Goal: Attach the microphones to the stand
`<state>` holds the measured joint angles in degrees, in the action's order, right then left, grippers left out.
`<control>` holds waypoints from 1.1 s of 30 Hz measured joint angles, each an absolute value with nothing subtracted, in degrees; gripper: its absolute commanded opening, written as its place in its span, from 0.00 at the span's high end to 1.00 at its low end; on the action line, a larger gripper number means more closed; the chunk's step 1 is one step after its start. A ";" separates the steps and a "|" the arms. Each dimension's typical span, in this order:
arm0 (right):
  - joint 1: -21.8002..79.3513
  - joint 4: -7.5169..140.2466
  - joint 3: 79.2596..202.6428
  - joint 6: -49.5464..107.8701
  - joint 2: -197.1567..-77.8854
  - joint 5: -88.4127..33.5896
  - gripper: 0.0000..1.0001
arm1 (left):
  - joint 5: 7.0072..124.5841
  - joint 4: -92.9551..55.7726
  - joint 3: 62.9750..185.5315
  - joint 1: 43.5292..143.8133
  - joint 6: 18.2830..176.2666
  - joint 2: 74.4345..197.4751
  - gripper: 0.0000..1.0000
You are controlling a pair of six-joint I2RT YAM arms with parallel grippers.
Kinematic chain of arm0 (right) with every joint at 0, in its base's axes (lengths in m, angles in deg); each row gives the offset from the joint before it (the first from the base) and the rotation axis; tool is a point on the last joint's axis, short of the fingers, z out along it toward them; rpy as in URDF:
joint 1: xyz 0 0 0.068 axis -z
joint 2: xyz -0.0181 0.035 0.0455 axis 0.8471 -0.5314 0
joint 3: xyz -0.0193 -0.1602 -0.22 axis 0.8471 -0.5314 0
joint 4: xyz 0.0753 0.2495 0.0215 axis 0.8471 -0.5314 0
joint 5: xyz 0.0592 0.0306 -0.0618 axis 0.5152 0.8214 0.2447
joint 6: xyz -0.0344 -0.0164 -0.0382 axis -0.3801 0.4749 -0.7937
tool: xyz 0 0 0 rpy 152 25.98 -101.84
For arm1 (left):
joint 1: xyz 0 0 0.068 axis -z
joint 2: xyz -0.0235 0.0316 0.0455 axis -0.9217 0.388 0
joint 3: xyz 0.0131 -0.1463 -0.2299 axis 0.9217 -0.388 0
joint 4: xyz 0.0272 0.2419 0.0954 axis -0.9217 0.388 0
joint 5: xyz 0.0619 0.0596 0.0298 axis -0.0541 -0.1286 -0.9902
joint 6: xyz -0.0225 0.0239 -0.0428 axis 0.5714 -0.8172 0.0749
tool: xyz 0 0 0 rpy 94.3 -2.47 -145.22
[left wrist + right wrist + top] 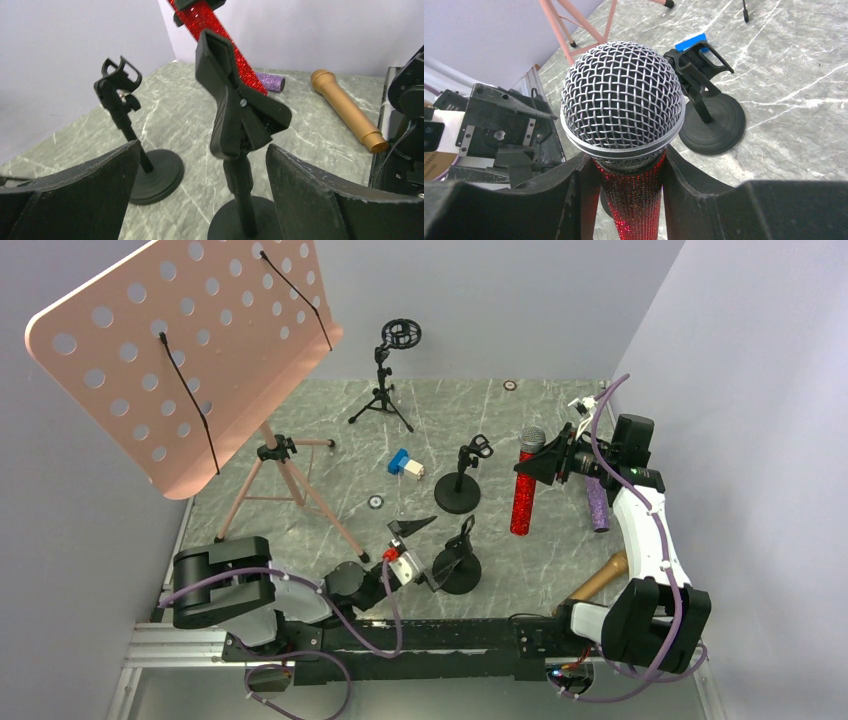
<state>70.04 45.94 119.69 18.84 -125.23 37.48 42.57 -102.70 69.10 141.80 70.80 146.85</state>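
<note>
A pink music stand on a tripod fills the left of the grey marbled surface. Near the front edge the left hand is spread wide and holds nothing. A short black round-based stand sits just ahead of its fingers, its clip empty. A second short stand is behind that one, also empty, with a small blue and white thing to its left. A tripod stand is at the back.

Right of the short stands, the right hand grips the red microphone just under its silver grille, slanted, its foot held above the surface. The purple microphone lies by the right wall, and the gold microphone lies nearer the arm's base.
</note>
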 measured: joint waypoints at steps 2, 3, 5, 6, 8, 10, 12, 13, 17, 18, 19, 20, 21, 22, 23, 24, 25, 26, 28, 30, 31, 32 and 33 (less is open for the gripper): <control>70.04 45.94 119.69 18.84 -125.23 37.48 0.90 | 40.96 -102.68 68.29 142.13 71.91 146.61 0.01; 70.04 45.94 119.69 18.84 -125.23 37.48 0.90 | 39.75 -102.64 67.92 142.28 72.66 146.30 0.01; 70.04 45.94 119.69 18.84 -125.23 37.48 0.90 | 37.92 -102.57 67.64 142.52 74.14 145.58 0.01; 70.04 45.94 119.69 18.84 -125.23 37.48 0.90 | 37.00 -102.37 67.61 142.72 74.80 145.06 0.01; 70.04 45.94 119.69 18.84 -125.23 37.48 0.90 | 35.19 -102.22 67.59 143.75 75.26 144.45 0.01; 70.04 45.94 119.69 18.84 -125.23 37.48 0.90 | 33.22 -102.13 67.70 145.78 75.24 144.18 0.01; 70.04 45.94 119.69 18.84 -125.23 37.48 0.90 | 31.14 -101.94 68.27 147.77 75.00 144.16 0.01; 70.04 45.94 119.69 18.84 -125.23 37.48 0.90 | 30.16 -101.96 68.64 148.69 74.93 144.16 0.01; 70.04 45.94 119.69 18.84 -125.23 37.48 0.90 | 26.57 -102.29 69.47 150.72 75.39 144.95 0.02; 70.04 45.94 119.69 18.86 -125.23 37.48 0.90 | 25.74 -102.27 69.58 150.87 75.80 145.58 0.02; 70.04 45.94 119.69 18.86 -125.23 37.48 0.90 | 24.89 -102.02 69.89 150.92 76.35 146.44 0.02; 70.04 45.94 119.69 18.86 -125.23 37.48 0.90 | 24.30 -101.74 70.26 150.94 76.79 147.29 0.03; 70.04 45.94 119.69 18.84 -125.23 37.48 0.90 | 23.73 -101.43 70.80 150.94 77.31 148.40 0.03; 70.04 45.94 119.69 18.84 -125.23 37.48 0.90 | 23.21 -101.59 71.37 150.96 77.84 149.71 0.04; 70.04 45.94 119.69 18.84 -125.23 37.48 0.90 | 22.90 -101.74 71.85 150.96 78.12 150.92 0.06; 70.04 45.94 119.69 18.84 -125.23 37.48 0.90 | 22.53 -102.35 72.25 150.96 78.52 152.49 0.08; 70.04 45.94 119.69 18.84 -125.23 37.48 0.90 | 22.09 -102.72 72.55 150.98 78.97 154.26 0.09; 70.04 45.94 119.69 18.84 -125.23 37.48 0.90 | 21.59 -102.79 72.75 151.00 79.37 156.23 0.10; 70.04 45.94 119.69 18.84 -125.23 37.48 0.90 | 21.09 -102.51 73.01 151.00 79.61 159.79 0.11; 70.04 45.94 119.69 18.84 -125.23 37.48 0.90 | 21.00 -102.27 73.82 151.00 79.59 161.89 0.14; 70.04 45.94 119.69 18.84 -125.23 37.48 0.90 | 20.98 -102.31 74.72 151.00 79.50 162.85 0.15; 70.04 45.94 119.69 18.84 -125.23 37.48 0.90 | 21.00 -102.37 75.61 150.98 79.41 163.51 0.16; 70.04 45.94 119.69 18.84 -125.23 37.48 0.90 | 21.02 -102.35 76.42 150.94 79.37 163.94 0.18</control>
<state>70.04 45.94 119.69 18.84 -125.23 37.48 21.02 -102.35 76.42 150.94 79.37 163.94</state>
